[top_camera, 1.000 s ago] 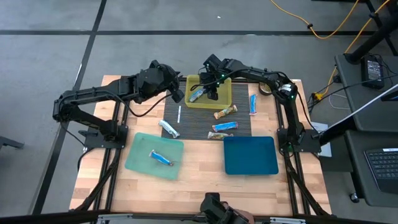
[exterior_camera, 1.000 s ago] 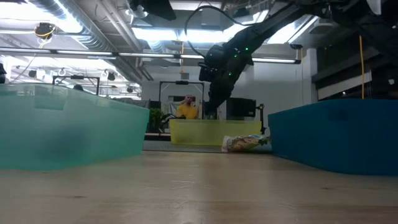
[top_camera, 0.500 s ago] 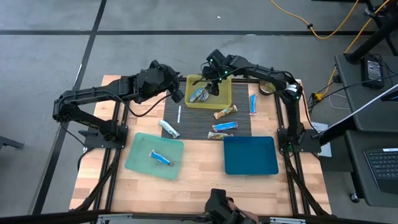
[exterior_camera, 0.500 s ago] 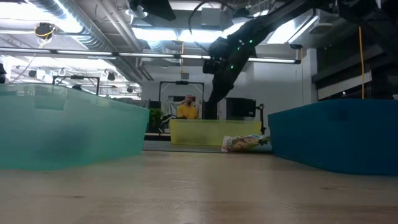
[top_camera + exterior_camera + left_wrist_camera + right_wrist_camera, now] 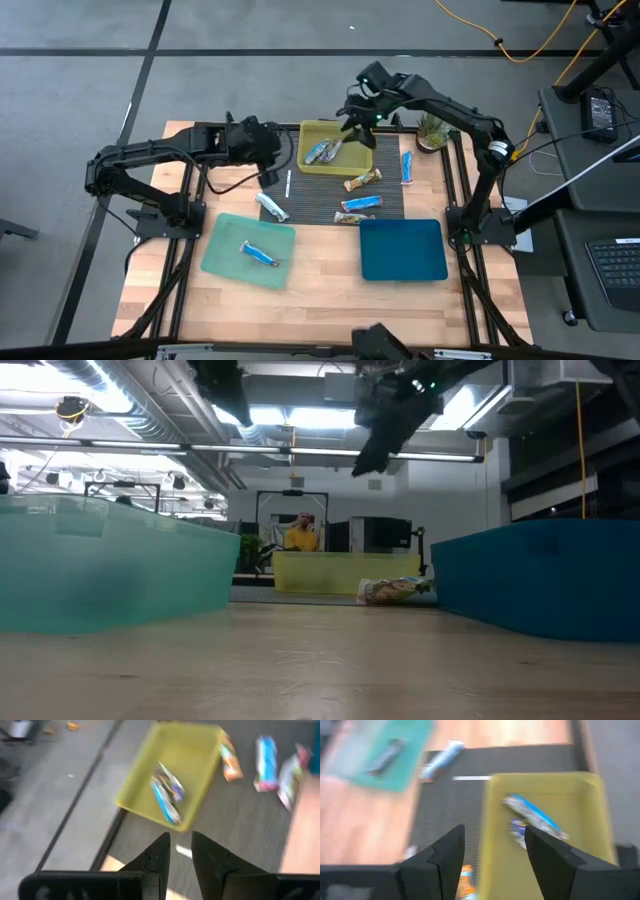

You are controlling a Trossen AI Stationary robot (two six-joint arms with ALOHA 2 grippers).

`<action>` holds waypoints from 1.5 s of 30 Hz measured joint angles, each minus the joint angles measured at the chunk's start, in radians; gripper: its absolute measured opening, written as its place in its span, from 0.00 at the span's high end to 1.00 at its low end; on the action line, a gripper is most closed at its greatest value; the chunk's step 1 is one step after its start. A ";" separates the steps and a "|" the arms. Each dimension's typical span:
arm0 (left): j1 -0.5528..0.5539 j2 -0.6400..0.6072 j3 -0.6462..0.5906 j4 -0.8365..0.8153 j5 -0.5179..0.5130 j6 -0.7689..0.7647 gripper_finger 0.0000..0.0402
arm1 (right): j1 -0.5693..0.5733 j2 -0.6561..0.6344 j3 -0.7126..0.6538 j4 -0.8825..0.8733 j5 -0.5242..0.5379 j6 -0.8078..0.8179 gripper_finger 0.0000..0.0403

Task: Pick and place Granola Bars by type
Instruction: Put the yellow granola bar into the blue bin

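My wooden table (image 5: 320, 290) carries a dark ribbed mat (image 5: 330, 205) at its far middle, and I place everything by that mat. Beyond the table, across the room in the low view, a person in a yellow top (image 5: 300, 536) sits.

On the bare wood just in front of the mat's right half lies the dark blue tray (image 5: 403, 250), with nothing showing in it. In front of the mat's left corner lies the pale green tray (image 5: 222, 250), which holds one blue-and-silver granola bar (image 5: 259, 254). The yellow tray (image 5: 352, 165) sits on the mat's far edge and holds two bars side by side, one blue (image 5: 318, 152) and one silvery (image 5: 333, 151).

My right gripper (image 5: 360, 122) hangs above the yellow tray's far right corner, its fingers spread apart with nothing between them. My left gripper (image 5: 268, 172) hovers off the mat's far left corner, fingers nearly together with only a thin gap and nothing held.

The loose bars: an orange-brown bar (image 5: 362, 180) lies on the mat just in front of the yellow tray, a blue bar (image 5: 361, 204) lies nearer the mat's front edge, and another bar (image 5: 351, 218) lies just at that edge. A blue bar (image 5: 407, 166) rests on the wood just right of the mat. A silvery bar (image 5: 271, 207) lies across the mat's left edge. A thin white stick (image 5: 288, 183) lies on the mat's left side.
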 joint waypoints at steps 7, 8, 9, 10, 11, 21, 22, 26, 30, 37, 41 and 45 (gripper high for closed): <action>0.000 -0.002 -0.072 -0.058 0.109 0.143 0.82 | 0.080 -0.145 -0.159 -0.007 0.010 -0.064 0.48; 0.000 -0.002 -0.089 -0.055 0.117 0.162 0.82 | 0.092 -0.174 -0.199 0.017 0.035 -0.062 0.48; 0.000 -0.002 -0.109 -0.050 0.125 0.180 0.82 | 0.103 -0.208 -0.243 0.047 0.061 -0.055 0.48; 0.000 -0.002 -0.129 -0.050 0.138 0.197 0.82 | 0.112 -0.243 -0.291 0.083 0.084 -0.038 0.48; 0.000 -0.002 -0.148 -0.051 0.150 0.207 0.82 | 0.120 -0.280 -0.339 0.121 0.107 -0.016 0.48; 0.000 0.000 -0.319 -0.017 0.294 0.353 0.82 | 0.188 -0.644 -0.703 0.509 0.235 0.267 0.48; 0.000 0.001 -0.333 -0.005 0.313 0.369 0.82 | 0.197 -0.671 -0.721 0.525 0.244 0.289 0.48; 0.000 0.001 -0.392 0.025 0.378 0.430 0.82 | 0.237 -0.749 -0.775 0.577 0.265 0.364 0.48; 0.000 0.002 -0.461 0.068 0.389 0.458 0.82 | 0.279 -0.778 -0.785 0.590 0.305 0.427 0.48; 0.000 0.002 -0.558 0.169 0.445 0.474 0.80 | 0.340 -0.781 -0.785 0.590 0.367 0.478 0.48; 0.000 0.002 -0.571 0.187 0.444 0.466 0.73 | 0.369 -0.781 -0.785 0.590 0.400 0.507 0.48; 0.000 0.003 -0.571 0.203 0.413 0.499 0.62 | 0.392 -0.780 -0.785 0.602 0.434 0.515 0.48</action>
